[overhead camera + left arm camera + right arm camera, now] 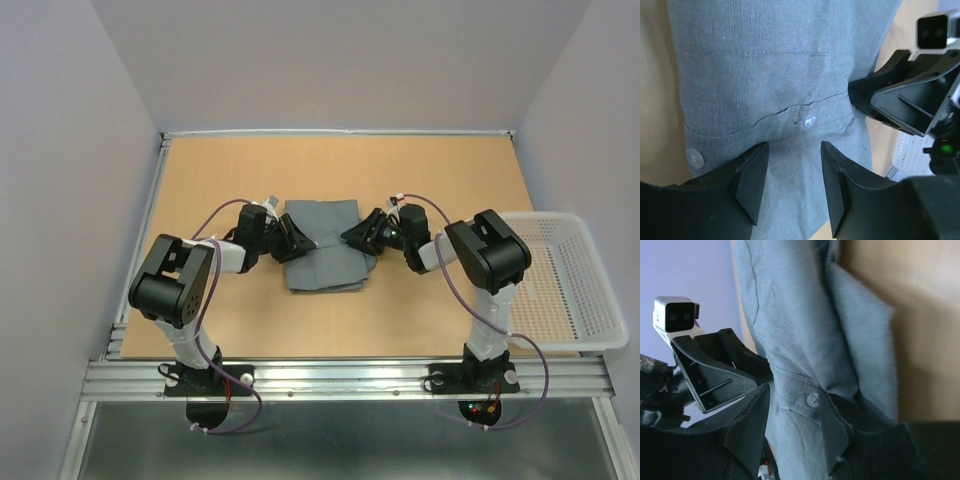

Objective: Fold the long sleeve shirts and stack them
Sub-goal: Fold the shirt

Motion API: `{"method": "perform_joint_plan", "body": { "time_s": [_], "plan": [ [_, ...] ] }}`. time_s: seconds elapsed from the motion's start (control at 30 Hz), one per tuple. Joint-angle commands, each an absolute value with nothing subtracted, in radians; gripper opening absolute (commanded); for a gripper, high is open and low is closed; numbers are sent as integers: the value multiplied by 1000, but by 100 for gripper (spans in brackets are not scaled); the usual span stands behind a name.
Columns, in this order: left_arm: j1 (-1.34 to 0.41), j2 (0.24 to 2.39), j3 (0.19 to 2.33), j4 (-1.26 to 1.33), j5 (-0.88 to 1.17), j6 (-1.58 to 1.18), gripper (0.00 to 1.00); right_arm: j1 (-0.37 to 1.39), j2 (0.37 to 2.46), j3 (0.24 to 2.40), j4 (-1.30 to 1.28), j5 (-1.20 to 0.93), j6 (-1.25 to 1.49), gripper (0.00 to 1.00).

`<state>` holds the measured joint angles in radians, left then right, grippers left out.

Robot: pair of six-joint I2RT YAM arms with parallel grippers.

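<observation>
One grey long sleeve shirt (pixel 322 245) lies folded into a rectangle in the middle of the table. My left gripper (pixel 293 240) is at its left edge and my right gripper (pixel 358 237) at its right edge, facing each other. In the left wrist view the left gripper (pixel 794 150) stands open over flat cloth, a pale button (pixel 810 121) just beyond its tips. In the right wrist view the right gripper (pixel 794 395) is open with the shirt (pixel 790 315) lying in the gap; a fold of cloth drapes over its right finger (pixel 832 427), beside a button (pixel 812 400).
A white mesh basket (pixel 545 216) sits at the table's right edge, partly overhanging, beside the right arm. Grey walls close in the back and both sides. A metal rail runs along the near edge by the arm bases.
</observation>
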<state>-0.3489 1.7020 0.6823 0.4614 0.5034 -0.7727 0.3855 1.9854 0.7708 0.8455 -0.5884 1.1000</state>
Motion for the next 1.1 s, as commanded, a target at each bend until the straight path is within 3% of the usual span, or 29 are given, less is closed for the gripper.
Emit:
{"method": "perform_joint_plan", "body": {
  "time_s": [0.0,0.13,0.43,0.7,0.9,1.07],
  "plan": [
    [-324,1729,617,581,494,-802,58,358,2005,709,948,-575,1060,49],
    [-313,1642,572,578,509,-799,59,324,1948,699,937,-595,1026,49],
    [-339,1330,635,285,445,-684,61,363,1741,767,761,-670,1011,50],
    [-370,1422,609,264,549,-646,61,494,1791,759,745,-680,986,50],
    [-339,1548,526,304,578,-652,59,483,1897,652,819,-609,943,50],
    [-273,1503,463,288,568,-641,59,440,1875,594,818,-604,916,49]
  ]
}}
